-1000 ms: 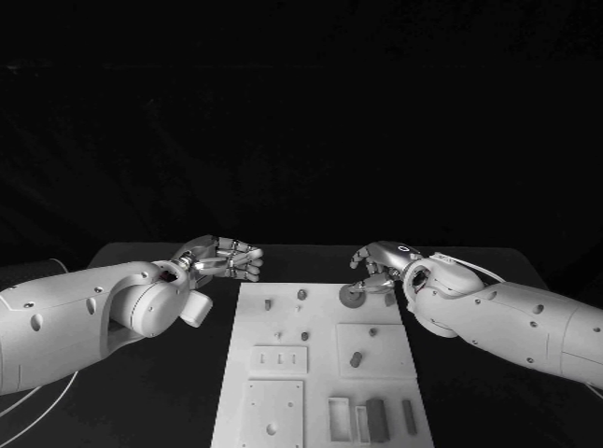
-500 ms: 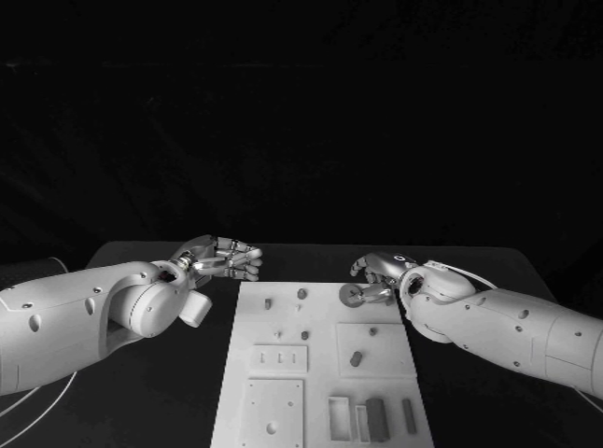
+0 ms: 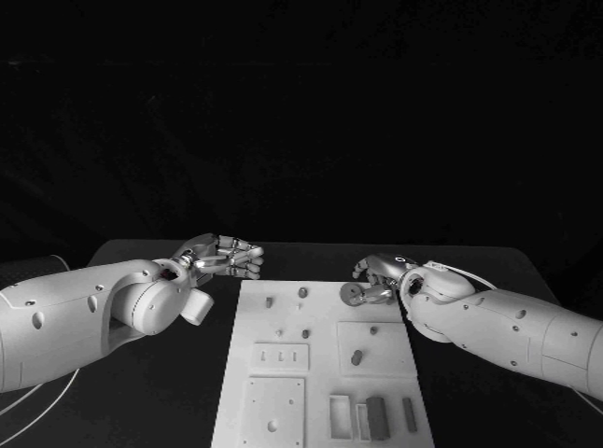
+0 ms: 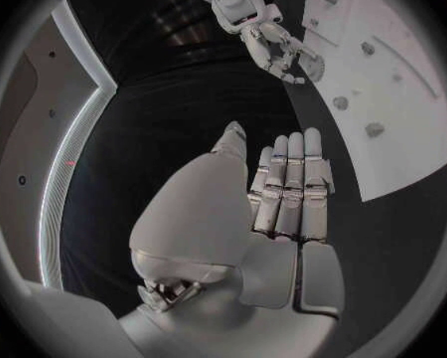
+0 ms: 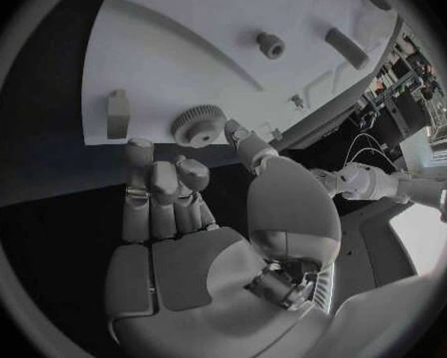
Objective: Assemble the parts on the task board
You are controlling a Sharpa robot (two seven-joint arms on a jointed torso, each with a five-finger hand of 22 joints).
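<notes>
Grey gear [image 5: 198,124] by right hand [image 3: 378,276] fingers; left hand [image 3: 221,257] fingers together, empty.

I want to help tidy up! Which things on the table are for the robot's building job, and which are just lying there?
For the job:
- white task board
- round gear part, by the right hand
- small parts standing on the board, like the peg
- left hand, open, off the board

Just there:
- black table
</notes>
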